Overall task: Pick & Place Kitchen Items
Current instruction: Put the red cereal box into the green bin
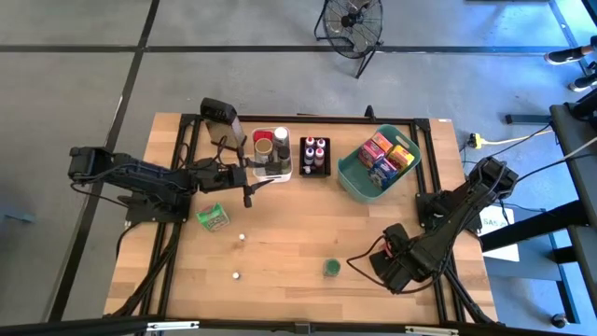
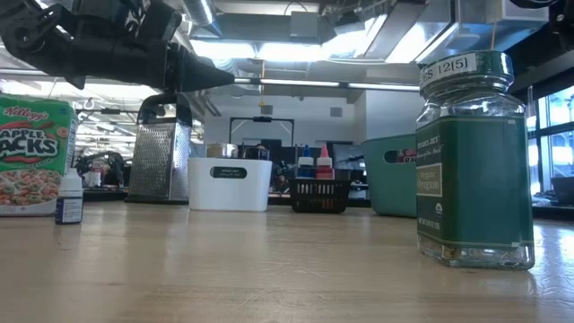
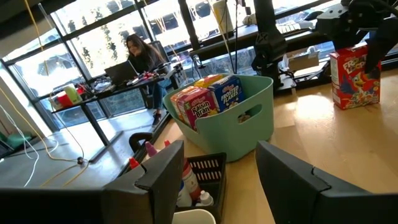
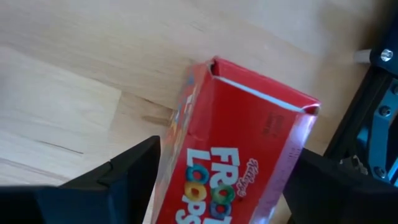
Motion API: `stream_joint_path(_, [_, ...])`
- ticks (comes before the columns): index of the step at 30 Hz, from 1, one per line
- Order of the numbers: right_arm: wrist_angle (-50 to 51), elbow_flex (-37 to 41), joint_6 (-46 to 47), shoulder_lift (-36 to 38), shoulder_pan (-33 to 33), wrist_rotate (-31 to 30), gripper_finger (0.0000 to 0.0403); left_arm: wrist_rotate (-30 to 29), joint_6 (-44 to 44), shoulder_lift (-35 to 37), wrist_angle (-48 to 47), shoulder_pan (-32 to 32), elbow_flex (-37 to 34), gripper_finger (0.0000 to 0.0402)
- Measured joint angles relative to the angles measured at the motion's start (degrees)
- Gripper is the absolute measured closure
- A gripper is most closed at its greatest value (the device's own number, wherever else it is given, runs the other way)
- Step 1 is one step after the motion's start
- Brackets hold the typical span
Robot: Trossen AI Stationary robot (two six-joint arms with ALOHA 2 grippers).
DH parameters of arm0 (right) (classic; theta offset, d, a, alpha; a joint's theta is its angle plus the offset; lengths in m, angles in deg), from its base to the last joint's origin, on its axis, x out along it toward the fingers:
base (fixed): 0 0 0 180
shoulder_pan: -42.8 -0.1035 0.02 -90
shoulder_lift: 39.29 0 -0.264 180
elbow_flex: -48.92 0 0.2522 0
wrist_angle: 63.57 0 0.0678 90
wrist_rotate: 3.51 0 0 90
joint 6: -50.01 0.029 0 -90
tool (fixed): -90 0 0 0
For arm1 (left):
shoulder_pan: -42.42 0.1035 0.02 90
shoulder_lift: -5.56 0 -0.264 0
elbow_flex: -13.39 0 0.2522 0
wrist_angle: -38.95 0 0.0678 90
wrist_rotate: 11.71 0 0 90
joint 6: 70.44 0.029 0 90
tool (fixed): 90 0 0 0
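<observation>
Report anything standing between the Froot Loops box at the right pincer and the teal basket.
Nothing visible does. The Froot Loops box sits at the right pincer, and only bare table shows between there and the basket. The green jar stands off to the side, out of that line.

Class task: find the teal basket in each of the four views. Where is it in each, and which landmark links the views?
High view: teal basket, upper right of the table's middle.
Low view: far back, right of centre.
Left wrist view: straight ahead, holding cereal boxes.
Right wrist view: not in it.
Shared landmark: the black tray beside it.
</observation>
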Motion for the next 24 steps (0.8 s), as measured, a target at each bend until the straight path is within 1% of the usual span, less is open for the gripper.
stream_joint_path(8, [-0.2,-0.02,-0.52,0.0,0.05,-0.45,0.0144,0.0,0.0,0.0,0.0,0.0,0.0,0.0205])
stream_joint_path(14, [-0.72,-0.02,-3.89,0.0,0.05,-0.47,0.0185,0.0,0.01,0.0,0.0,0.0,0.0,0.0205])
stream_joint_path(18, [-0.62,-0.02,-4.25,0.0,0.05,-0.49,0.0212,0.0,0.0,0.0,0.0,0.0,0.0,0.0205])
stream_joint_path(24, [0.07,-0.06,-8.32,0.32,0.19,-0.11,0.024,0.0,0.01,0.0,0.0,0.0,0.0,0.0206])
